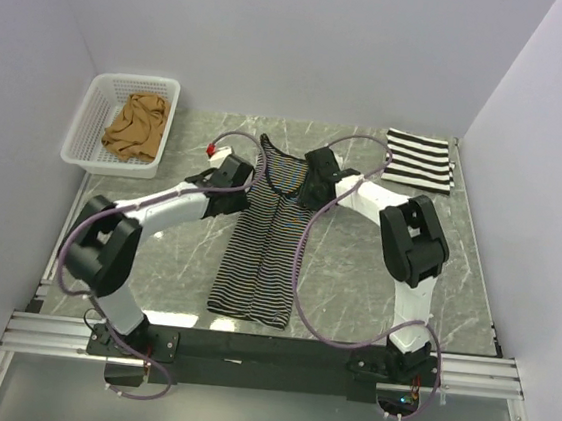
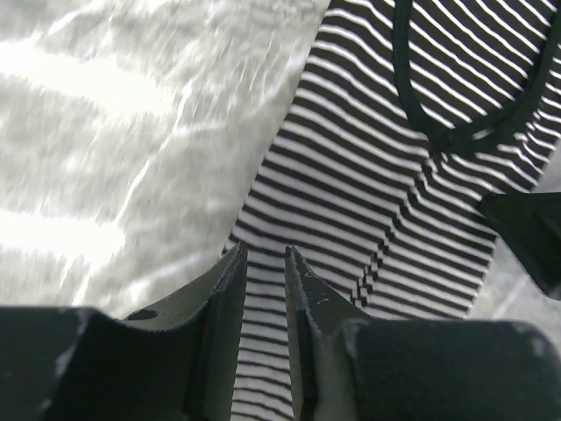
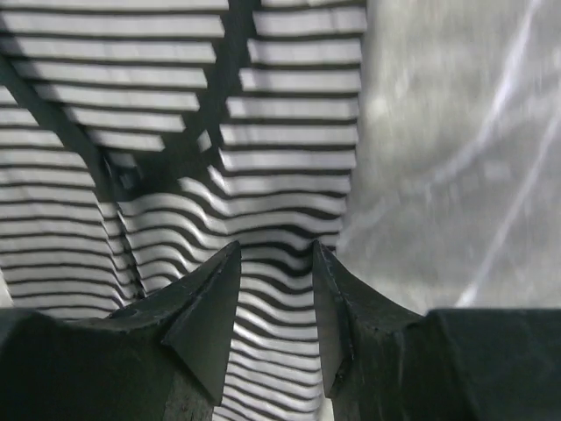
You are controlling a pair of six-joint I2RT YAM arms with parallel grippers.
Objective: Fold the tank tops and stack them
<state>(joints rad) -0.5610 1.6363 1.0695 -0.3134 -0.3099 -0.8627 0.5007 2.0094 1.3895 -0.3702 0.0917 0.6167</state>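
The thin-striped tank top lies flat and long down the middle of the table, straps at the far end. My left gripper hovers at its upper left edge, my right gripper at its upper right. In the left wrist view the left gripper is open, with flat striped fabric showing through the gap. The right gripper is also open over rippled stripes. A bold black-and-white striped tank top lies folded at the back right. A tan-brown tank top sits crumpled in the basket.
The white mesh basket stands at the back left against the wall. A small red-and-white cable fitting sits on the left gripper. Walls close in the table on three sides. The marble tabletop is bare on either side of the laid-out top.
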